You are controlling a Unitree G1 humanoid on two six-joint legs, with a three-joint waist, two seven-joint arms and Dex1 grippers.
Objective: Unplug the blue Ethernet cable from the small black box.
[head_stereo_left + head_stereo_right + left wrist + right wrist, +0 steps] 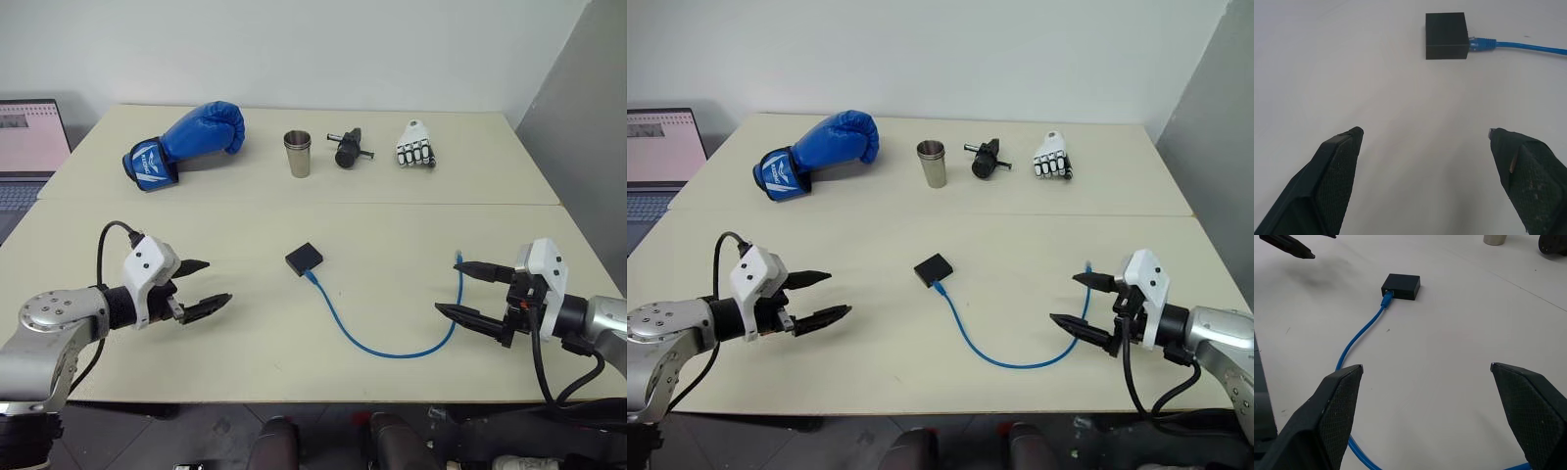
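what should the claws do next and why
Probably bring the left claw in to pin the small black box. The blue Ethernet cable is plugged in, both claws hang open and apart from it, and the right claw can then pull the plug.

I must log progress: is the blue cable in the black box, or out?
In. The blue Ethernet cable has its plug seated in the edge of the small black box.
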